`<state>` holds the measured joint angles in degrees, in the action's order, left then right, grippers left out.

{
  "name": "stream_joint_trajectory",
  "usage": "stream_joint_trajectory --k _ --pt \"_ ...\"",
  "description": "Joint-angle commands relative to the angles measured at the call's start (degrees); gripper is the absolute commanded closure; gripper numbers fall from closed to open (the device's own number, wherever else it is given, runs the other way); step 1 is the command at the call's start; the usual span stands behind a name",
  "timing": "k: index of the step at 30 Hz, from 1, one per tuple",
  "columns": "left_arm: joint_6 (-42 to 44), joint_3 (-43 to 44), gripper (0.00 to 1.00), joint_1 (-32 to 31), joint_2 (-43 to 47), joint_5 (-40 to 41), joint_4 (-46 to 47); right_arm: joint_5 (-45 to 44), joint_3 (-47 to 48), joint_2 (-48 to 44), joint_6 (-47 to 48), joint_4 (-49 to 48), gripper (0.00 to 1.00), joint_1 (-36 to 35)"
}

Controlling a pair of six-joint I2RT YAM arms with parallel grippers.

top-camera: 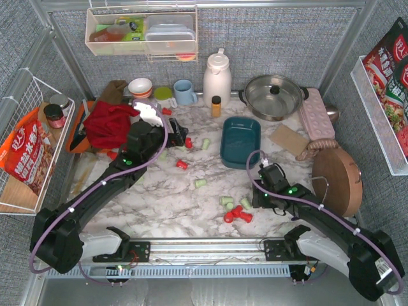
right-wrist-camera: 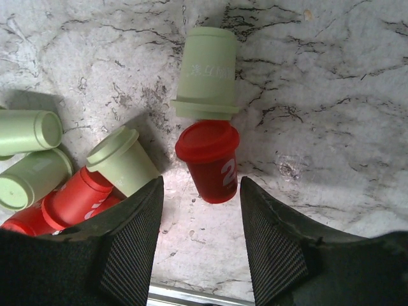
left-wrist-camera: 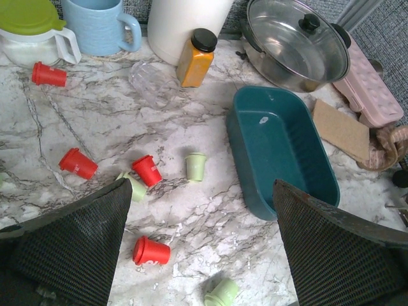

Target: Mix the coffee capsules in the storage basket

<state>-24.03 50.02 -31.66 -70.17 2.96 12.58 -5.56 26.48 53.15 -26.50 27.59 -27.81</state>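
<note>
The dark teal storage basket [top-camera: 240, 141] stands right of the table's centre and is empty in the left wrist view [left-wrist-camera: 284, 150]. Red and pale green coffee capsules lie scattered on the marble, with a cluster [top-camera: 234, 210] at the front. My left gripper [top-camera: 180, 137] is open and empty above the table [left-wrist-camera: 203, 191], with a red capsule [left-wrist-camera: 151, 251] and a green one [left-wrist-camera: 221, 292] below it. My right gripper [top-camera: 255, 199] is open and low at the cluster [right-wrist-camera: 199, 191]. The narrow end of a red capsule [right-wrist-camera: 210, 159] lies between its fingertips, untouched. A green capsule [right-wrist-camera: 207, 73] lies beyond it.
An amber bottle [top-camera: 216, 106], a white jug [top-camera: 217, 76], a blue mug [top-camera: 185, 92] and a steel pot [top-camera: 274, 97] line the back. A red cloth [top-camera: 111, 124] lies at the left. A pink tray [top-camera: 317, 115] and a round wooden board [top-camera: 336, 178] are at the right.
</note>
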Motion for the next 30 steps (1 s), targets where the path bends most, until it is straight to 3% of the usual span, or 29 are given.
stream_joint_trajectory --k 1,11,24,30 --pt "-0.1 0.6 0.01 0.1 -0.1 -0.9 0.6 -2.1 2.0 4.3 -0.5 -1.2 0.44 0.0" --pt "-0.5 0.7 0.01 0.0 1.0 -1.6 0.5 -2.8 5.2 12.3 -0.7 -0.2 0.46 -0.3" --pt "-0.2 0.6 0.01 0.1 2.4 -1.3 0.7 -3.0 5.3 12.2 -0.7 0.0 0.74 -1.2" --pt "-0.1 0.5 0.01 0.1 2.6 -1.1 0.7 -2.4 8.1 7.4 0.0 3.9 0.78 -1.2"
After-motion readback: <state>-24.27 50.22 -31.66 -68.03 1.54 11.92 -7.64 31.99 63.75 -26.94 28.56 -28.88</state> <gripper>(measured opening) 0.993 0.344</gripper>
